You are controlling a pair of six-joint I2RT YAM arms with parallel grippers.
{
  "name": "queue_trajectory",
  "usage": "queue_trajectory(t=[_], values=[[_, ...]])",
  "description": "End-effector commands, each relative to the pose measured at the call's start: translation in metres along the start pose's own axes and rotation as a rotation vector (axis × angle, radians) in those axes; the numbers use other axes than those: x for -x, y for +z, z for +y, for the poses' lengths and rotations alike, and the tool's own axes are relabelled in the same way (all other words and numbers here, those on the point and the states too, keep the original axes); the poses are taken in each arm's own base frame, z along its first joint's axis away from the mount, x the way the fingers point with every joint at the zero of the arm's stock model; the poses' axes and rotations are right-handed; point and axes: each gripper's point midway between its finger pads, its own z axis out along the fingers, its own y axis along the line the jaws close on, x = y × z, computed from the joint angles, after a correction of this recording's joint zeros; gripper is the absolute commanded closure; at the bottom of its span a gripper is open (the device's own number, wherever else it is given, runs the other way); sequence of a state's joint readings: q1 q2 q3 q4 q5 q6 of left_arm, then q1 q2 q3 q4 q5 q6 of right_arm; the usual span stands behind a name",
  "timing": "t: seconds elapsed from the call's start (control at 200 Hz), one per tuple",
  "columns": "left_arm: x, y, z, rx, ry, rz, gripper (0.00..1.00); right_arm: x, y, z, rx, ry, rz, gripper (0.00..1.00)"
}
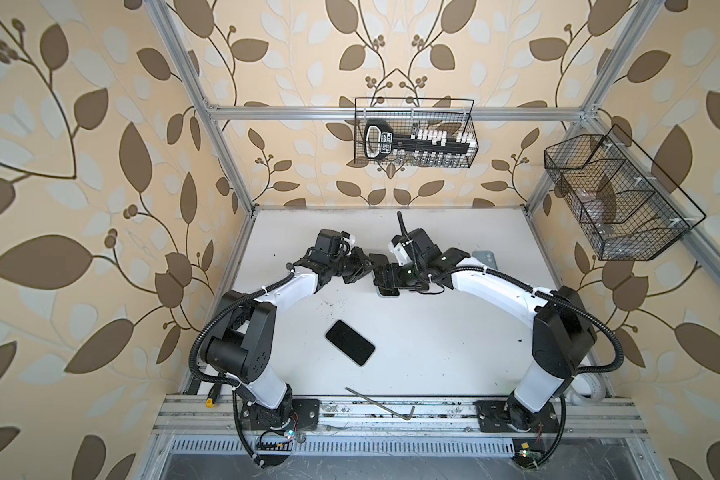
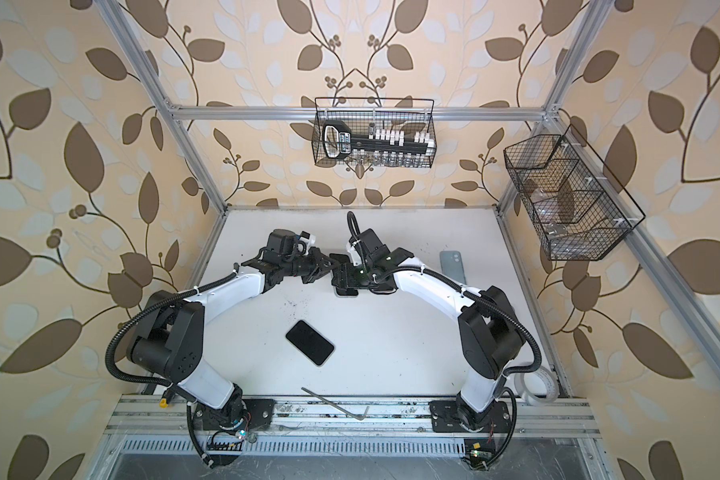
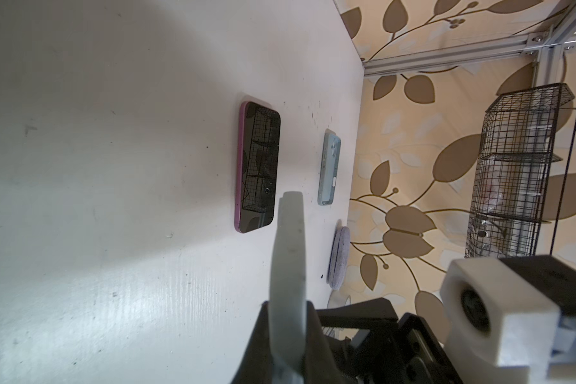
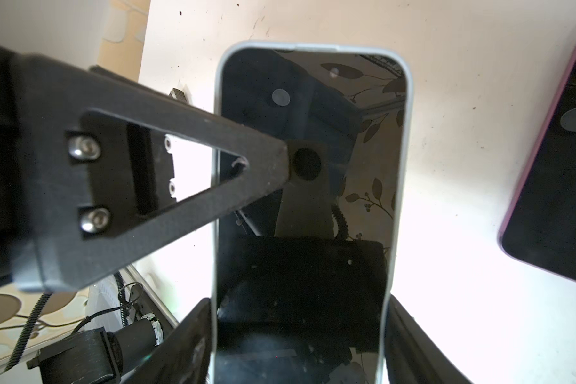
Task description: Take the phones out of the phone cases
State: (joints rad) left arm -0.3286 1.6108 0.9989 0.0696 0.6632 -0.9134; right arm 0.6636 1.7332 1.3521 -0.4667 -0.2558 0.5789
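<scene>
Right wrist view, item one: a dark, glass-fronted phone (image 4: 363, 206) seated in a pale grey, thin-rimmed phone case (image 4: 313, 46).

Location: near the pink-rimmed dark phone (image 4: 552, 199) that lies flat on the white table (image 4: 463, 99), and apart from it. I cannot tell whether your item is lifted clear.

Holds: your right gripper (image 4: 300, 299) is clamped on the phone case across its long sides. Your left gripper (image 3: 288, 309) is pinched tight on one long edge, with a finger (image 4: 266, 163) laid on the glass.

Handling, as I judge it: the phone is stiff, fairly heavy, slick-faced and breakable. The phone case is light and probably bendy. Take hold of the rim at a corner and peel it back, pressing the glass only gently.
</scene>
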Motion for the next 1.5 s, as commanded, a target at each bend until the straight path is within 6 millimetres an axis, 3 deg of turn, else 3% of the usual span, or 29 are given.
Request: queue_trajectory(t=[0.0,0.18,0.35,0.405,0.42,0.445,0.674,0.799,0.864,1.009,1.194,1.244,1.494], values=[[0.005,-0.010,-0.028,-0.071,0.030,-0.045,1.00,0.008,-0.015,0.010,0.042,-0.026,-0.054,0.42],[0.014,-0.015,-0.043,-0.116,0.024,-0.092,1.00,0.013,-0.025,0.017,0.070,-0.054,-0.086,0.24],[0.030,-0.022,-0.064,-0.169,0.010,-0.158,1.00,0.024,-0.046,0.026,0.133,-0.065,-0.132,0.19],[0.035,-0.024,-0.069,-0.178,-0.002,-0.181,1.00,0.031,-0.057,0.030,0.165,-0.065,-0.164,0.17],[0.036,-0.024,-0.071,-0.183,-0.003,-0.185,1.00,0.033,-0.061,0.031,0.175,-0.065,-0.172,0.08],[0.038,-0.026,-0.073,-0.191,-0.004,-0.196,1.00,0.037,-0.068,0.032,0.191,-0.063,-0.188,0.03],[0.060,-0.047,-0.109,-0.327,-0.031,-0.330,1.00,0.057,-0.125,0.033,0.311,-0.019,-0.305,0.01],[0.071,-0.063,-0.130,-0.447,-0.058,-0.405,1.00,0.057,-0.143,0.013,0.353,0.080,-0.364,0.07],[0.074,-0.072,-0.141,-0.510,-0.068,-0.435,1.00,0.055,-0.149,-0.001,0.364,0.138,-0.401,0.14],[0.067,-0.083,-0.160,-0.571,-0.042,-0.468,1.00,0.045,-0.153,-0.019,0.439,0.244,-0.456,0.27],[0.054,-0.080,-0.164,-0.551,-0.009,-0.492,1.00,0.036,-0.143,-0.015,0.563,0.291,-0.462,0.38],[0.047,-0.090,-0.175,-0.575,0.012,-0.498,1.00,0.036,-0.142,-0.011,0.592,0.294,-0.468,0.39],[0.034,-0.079,-0.178,-0.561,0.025,-0.482,1.00,0.039,-0.141,0.020,0.710,0.258,-0.494,0.45]])
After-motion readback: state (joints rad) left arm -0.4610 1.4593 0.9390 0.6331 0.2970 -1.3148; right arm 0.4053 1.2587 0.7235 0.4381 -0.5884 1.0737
